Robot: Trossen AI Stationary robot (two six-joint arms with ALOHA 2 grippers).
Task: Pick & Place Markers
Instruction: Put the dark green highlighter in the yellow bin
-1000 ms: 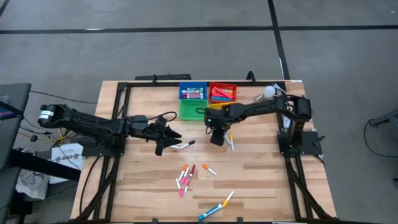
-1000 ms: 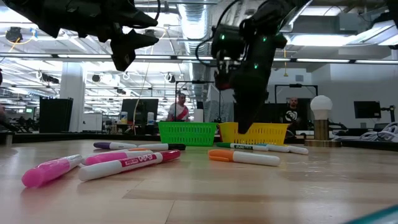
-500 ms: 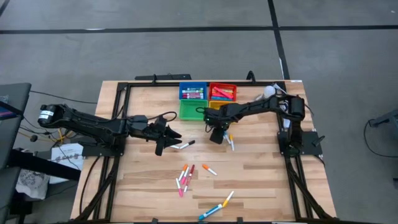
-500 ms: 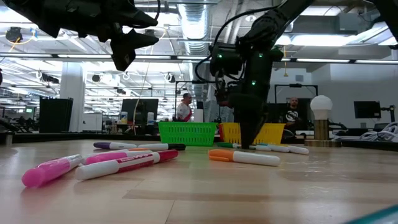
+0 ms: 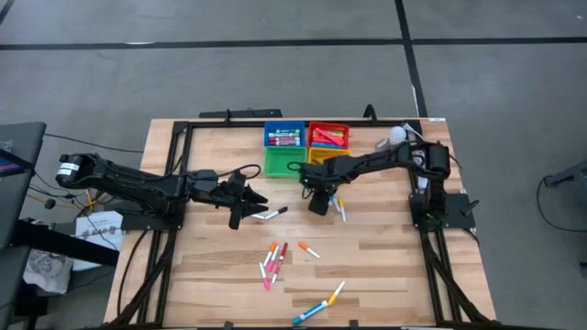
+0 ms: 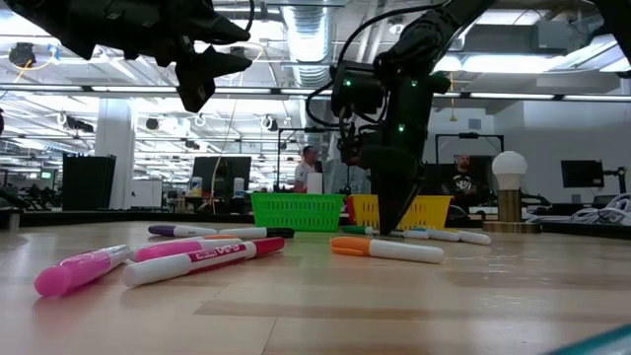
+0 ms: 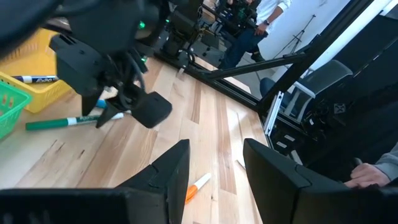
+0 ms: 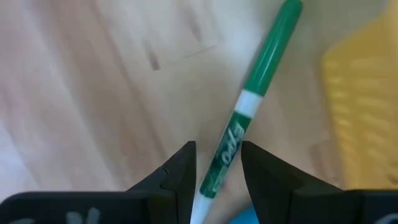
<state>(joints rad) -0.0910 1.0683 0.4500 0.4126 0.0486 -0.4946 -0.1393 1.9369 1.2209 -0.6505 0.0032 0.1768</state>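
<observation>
The right gripper [image 8: 216, 165] points down at the table, fingers parted narrowly around the green marker [image 8: 249, 112] beside the yellow tray [image 8: 360, 93]; the left gripper [image 7: 214, 165] hovers, gap empty.

Four trays [image 5: 306, 145] sit in a block at the far middle of the tabletop [image 5: 385, 266]. The right pincer [image 5: 317, 203] hangs just in front of them, over a marker [image 8: 249, 118] beside one tray. The left pincer [image 5: 240, 213] is to its left, next to another marker [image 5: 271, 214]. More markers [image 5: 273, 261] lie scattered nearer the front edge.
</observation>
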